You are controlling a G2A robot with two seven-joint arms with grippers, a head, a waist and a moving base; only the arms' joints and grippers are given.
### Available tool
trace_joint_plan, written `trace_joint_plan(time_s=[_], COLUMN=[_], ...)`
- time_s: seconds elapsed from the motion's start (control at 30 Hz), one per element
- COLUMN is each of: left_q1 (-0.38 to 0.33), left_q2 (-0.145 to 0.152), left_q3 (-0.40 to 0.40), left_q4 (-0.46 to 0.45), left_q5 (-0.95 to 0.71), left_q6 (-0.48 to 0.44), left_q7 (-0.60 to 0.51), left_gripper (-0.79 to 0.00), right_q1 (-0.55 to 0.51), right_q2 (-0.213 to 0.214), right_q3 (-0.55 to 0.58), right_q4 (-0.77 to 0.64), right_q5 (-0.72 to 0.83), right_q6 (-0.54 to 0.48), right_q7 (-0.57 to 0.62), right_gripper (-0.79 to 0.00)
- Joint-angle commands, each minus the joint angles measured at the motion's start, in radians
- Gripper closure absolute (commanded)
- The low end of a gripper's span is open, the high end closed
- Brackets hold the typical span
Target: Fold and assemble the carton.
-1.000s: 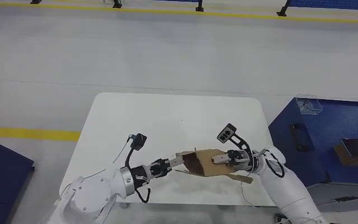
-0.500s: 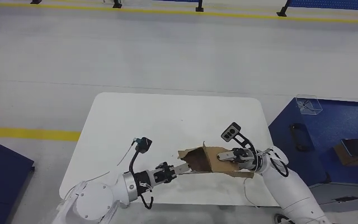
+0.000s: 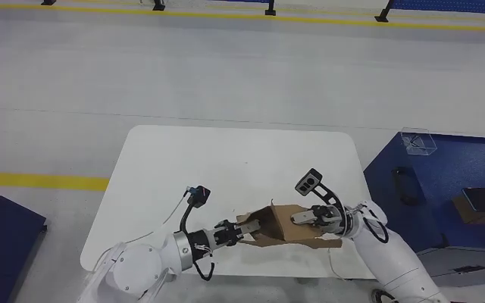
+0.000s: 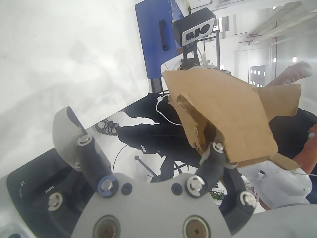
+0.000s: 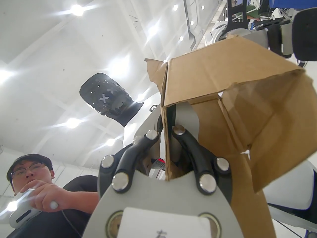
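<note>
Right jaws clamped on the carton (image 3: 286,225): wall edge pinched btwn them at its right end, one finger (image 5: 185,116) inside the box, the other (image 5: 148,138) outside. Left jaws wide apart, not gripping. One finger (image 4: 213,157) is tucked against a flap at the carton's left end, the other finger (image 4: 70,127) is well clear w/ nothing on it.

Carton loc: btwn the two arms, over the near edge of the bench (image 3: 189,167), right of centre. Can't tell if its underside touches the bench.

Containers:
- carton interior, seen from right wrist cam: bare brown walls plus the one right finger.
- blue cabinet (image 3: 409,182) just beside the bench's right side, small clear box (image 3: 417,142) on top, contents can't tell.

Carton condition: brown corrugated, popped open into a rough box section but skewed, not square. Top panel flat, side walls creased along the score lines. End flaps loose: left-end flaps partly folded inward w/ fluting exposed at the cut edge, and a right-end flap sticks out past the right jaws. Flap edges ragged/torn in places, corner slits visible.
</note>
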Motion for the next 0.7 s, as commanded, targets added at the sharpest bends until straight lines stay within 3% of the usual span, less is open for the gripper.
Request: trace_joint_plan(time_s=[0.0,0.67], left_q1=[0.002,-0.042], left_q2=[0.001,-0.003], left_q3=[-0.003,0.027], left_q4=[0.004,0.068], left_q5=[-0.005,-0.032], left_q6=[-0.003,0.003], left_q7=[0.001,-0.011], left_gripper=[-0.785,-0.785], right_q1=[-0.002,-0.008], right_q2=[0.006,0.033], right_q3=[0.007,0.011], right_q4=[-0.002,-0.045], right_q5=[0.016,0.062], right_q6=[0.003,-0.014], right_q7=[0.000,0.000], right_gripper=[0.000,0.000])
